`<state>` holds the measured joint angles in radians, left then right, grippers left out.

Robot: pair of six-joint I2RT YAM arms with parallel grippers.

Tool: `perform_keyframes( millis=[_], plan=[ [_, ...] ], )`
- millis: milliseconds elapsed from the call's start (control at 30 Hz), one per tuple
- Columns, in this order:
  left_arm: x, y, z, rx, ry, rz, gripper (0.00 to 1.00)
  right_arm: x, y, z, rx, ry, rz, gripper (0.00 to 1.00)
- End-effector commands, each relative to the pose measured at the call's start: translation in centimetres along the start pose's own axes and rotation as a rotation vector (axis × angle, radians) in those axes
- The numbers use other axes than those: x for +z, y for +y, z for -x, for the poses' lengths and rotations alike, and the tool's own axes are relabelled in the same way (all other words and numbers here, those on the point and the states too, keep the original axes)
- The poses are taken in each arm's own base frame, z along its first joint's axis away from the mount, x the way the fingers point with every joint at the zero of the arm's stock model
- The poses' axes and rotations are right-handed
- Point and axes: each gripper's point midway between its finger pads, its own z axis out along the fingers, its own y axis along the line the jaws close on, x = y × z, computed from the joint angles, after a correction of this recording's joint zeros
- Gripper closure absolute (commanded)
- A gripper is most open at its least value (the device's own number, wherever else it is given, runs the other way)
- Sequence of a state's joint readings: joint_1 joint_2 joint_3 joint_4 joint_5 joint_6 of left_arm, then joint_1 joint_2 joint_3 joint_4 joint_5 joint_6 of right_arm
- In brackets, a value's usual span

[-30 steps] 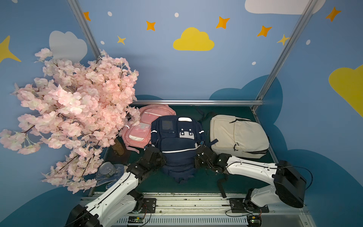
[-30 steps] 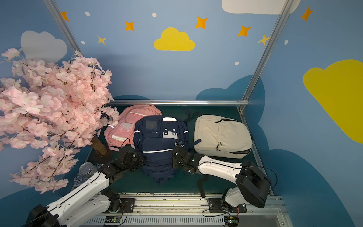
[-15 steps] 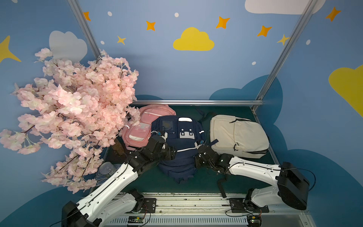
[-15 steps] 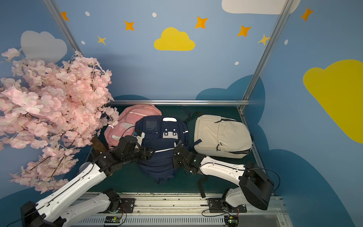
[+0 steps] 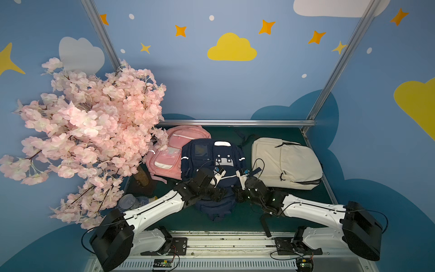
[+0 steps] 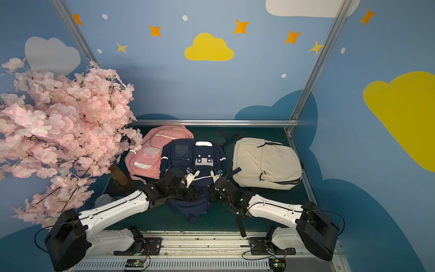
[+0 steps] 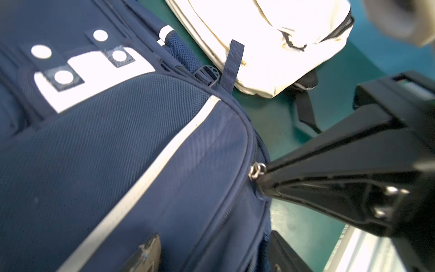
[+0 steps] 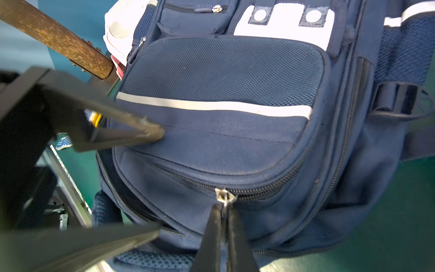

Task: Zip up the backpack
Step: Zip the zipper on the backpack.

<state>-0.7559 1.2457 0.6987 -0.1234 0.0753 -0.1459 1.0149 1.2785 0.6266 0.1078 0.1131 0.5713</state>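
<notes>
Backpack is about half zipped, you can judge; your right gripper clenches the slider mid-track; left gripper stands released beside; remaining track seems open.

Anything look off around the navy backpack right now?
Nothing spilled or damaged. Only oddities: the navy backpack overlaps the pink backpack, and a zipper on the beige backpack gapes open.

left arm jaws spread, right arm jaws pinched together
</notes>
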Motion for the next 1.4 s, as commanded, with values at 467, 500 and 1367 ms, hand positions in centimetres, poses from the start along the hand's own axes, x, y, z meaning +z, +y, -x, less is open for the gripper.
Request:
perform_keyframes(
  millis=[467, 500, 1367],
  plan=[
    [2.3, 1.6, -1.7, 0.097, 0.017, 0.071, 0.90, 0.5, -2.2, 0.1, 0.107, 0.011, -0.092, 1.00],
    [2.3, 1.7, -1.9, 0.095, 0.018, 0.076, 0.92, 0.4, -2.9, 0.0, 0.119, 0.019, -0.120, 1.00],
    [-0.8, 0.9, -2.9, 0.144, -0.113, 0.104, 0.98, 1.7, -11.2, 4.3, 0.285, 0.033, -0.368, 1.00]
  ],
)
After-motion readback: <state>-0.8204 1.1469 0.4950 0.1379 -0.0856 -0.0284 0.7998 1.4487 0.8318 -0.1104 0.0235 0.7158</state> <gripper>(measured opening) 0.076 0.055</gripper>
